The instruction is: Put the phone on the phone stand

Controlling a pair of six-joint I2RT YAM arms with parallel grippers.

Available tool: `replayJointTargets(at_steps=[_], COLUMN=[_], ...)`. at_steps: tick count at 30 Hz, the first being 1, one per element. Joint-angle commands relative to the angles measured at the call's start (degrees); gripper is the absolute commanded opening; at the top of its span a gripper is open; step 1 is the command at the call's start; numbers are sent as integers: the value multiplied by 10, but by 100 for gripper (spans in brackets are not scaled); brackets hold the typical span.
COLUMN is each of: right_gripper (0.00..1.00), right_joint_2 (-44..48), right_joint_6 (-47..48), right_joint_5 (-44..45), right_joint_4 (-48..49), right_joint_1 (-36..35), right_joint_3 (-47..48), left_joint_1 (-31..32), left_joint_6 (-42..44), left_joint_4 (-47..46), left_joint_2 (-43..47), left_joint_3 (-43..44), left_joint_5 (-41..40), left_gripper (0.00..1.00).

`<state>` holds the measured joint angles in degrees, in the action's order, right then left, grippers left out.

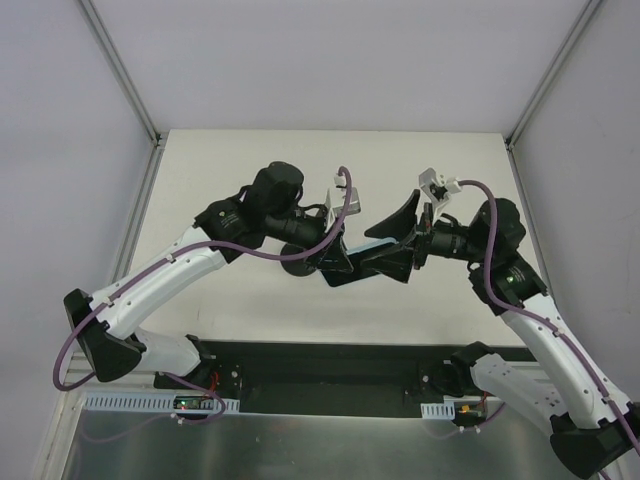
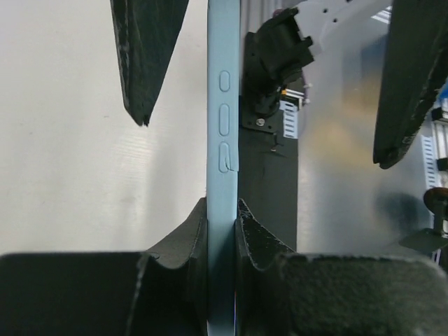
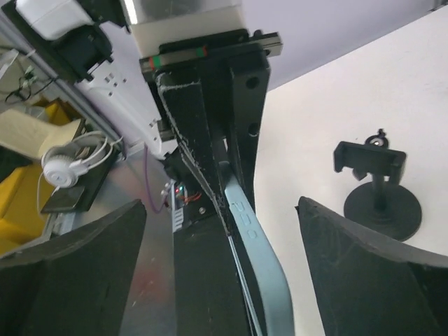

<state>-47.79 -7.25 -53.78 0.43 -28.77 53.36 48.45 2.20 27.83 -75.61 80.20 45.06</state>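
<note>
The phone [image 2: 222,140], seen edge-on with its light blue case rim, is held off the table between both arms. My left gripper [image 2: 222,210] is shut on one end of it. It also shows in the right wrist view [image 3: 255,238] and in the top view [image 1: 376,243]. My right gripper [image 3: 217,206] is open, its fingers [image 2: 143,70] standing wide on either side of the phone's other end without touching. The phone stand [image 3: 381,203], black with a round disc base, stem and cradle, stands upright on the table; in the top view its base [image 1: 297,268] shows under my left gripper [image 1: 338,262].
The black base plate [image 1: 320,375] of the arms runs along the near table edge. Metal frame posts [image 1: 125,75] stand at the back corners. White headphones [image 3: 70,168] lie off the table, beyond the near edge.
</note>
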Motion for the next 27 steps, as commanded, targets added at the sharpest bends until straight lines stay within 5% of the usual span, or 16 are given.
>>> replayJointTargets(at_steps=[1,7,11,14,23,27], right_gripper=[97,96,96,97,65,27], right_joint_2=[1,45,33,-7,-91,-87], right_joint_6=[-49,-111,-241,-283,-296,-294], right_joint_5=[80,213,222,226,254,260], right_joint_4=[86,166,472,609,680,678], right_joint_1=[-2,-2,-5,-26,-78,-77], right_joint_3=[-26,-127,-236,-260,-235,-230], left_joint_1=[4,3,2,2,-6,-10], left_joint_6=[7,-21,-67,-101,-162,-177], left_joint_4=[-40,-113,-167,-208,-311,-335], left_joint_2=[45,106,133,140,176,187], left_joint_3=[2,-47,-82,-100,-155,-172], left_joint_5=[-74,-129,-139,-126,-116,-122], left_gripper=[0,0,0,0,0,0])
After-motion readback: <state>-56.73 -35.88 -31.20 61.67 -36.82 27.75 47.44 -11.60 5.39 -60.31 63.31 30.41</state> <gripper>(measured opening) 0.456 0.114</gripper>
